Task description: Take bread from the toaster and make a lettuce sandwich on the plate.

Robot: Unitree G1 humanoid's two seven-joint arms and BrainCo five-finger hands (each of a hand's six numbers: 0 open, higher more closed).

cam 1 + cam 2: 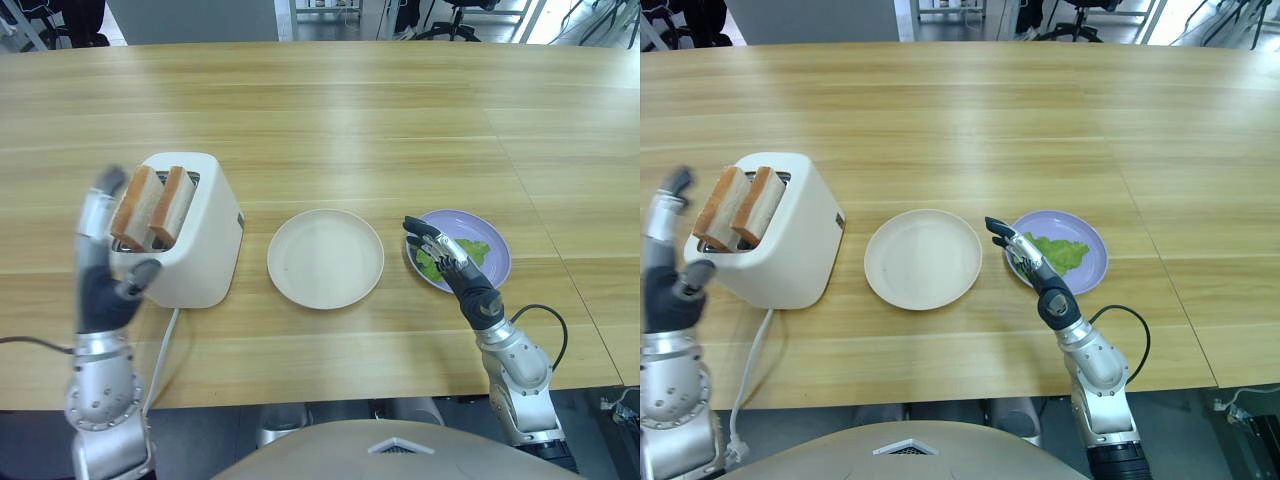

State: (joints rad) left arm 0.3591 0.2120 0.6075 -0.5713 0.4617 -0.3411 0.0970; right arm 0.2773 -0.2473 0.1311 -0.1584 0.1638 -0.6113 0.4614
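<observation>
Since the robot's left hand [102, 272] hangs spread wide and empty just left of the white boxy toaster [198, 250], the step looks like pulling a tan toasted bread slice [136, 208]. Best to pinch the outer slice by its flat faces and lift straight up, so the toaster doesn't tip. The round cream plate [325, 290] sits bare mid-tabletop [350, 130]. The right hand [452, 265], fingers stretched out and gripping nothing, hovers above the left part of the lilac plate [497, 250] with green lettuce [472, 250]; no contact.
</observation>
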